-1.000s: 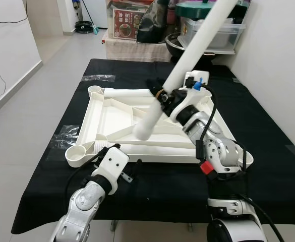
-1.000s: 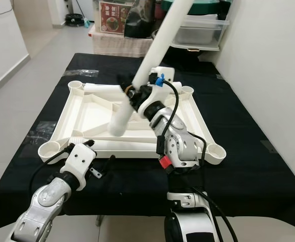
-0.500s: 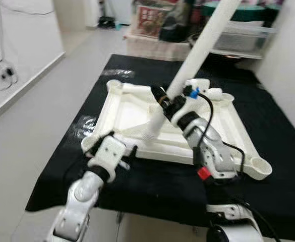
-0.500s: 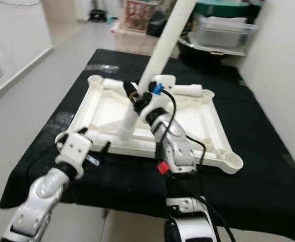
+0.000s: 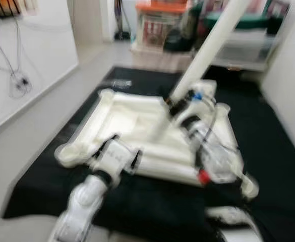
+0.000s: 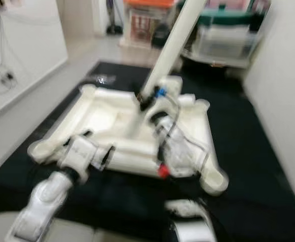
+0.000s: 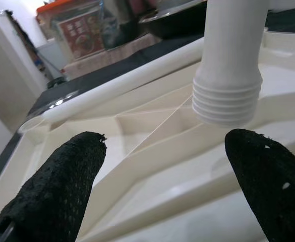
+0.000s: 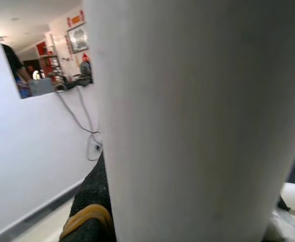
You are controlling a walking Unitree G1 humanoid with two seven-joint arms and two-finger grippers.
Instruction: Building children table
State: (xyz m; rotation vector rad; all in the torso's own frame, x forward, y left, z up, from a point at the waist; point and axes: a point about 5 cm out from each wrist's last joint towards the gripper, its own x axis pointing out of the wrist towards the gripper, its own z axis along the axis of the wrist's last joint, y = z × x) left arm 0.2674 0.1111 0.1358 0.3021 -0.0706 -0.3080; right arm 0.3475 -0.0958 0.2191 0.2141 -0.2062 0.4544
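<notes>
The white table top [image 5: 119, 113] lies upside down on the black-covered table, with round sockets at its corners. My right gripper [image 5: 175, 105] is shut on a long white leg [image 5: 208, 48], holding it slanted up and away. The leg's threaded lower end [image 7: 228, 96] hangs just above the ribbed underside. In the right wrist view the leg [image 8: 187, 121] runs along a black finger [image 8: 89, 201]. My left gripper [image 7: 165, 151] is open over the near rail, the threaded end ahead of its right finger's tip and the fingers short of it.
A second white leg [image 7: 122, 85] lies along the far rim of the table top. The black cloth [image 5: 273, 151] shows on the right side. Storage boxes [image 5: 162, 25] stand behind the table. A white wall with hanging cables [image 5: 16, 80] is on the left.
The whole picture has shifted and blurred, so the camera moved. My left gripper has come up from the near-left corner onto the near rail. The leg stays in my right gripper.
</notes>
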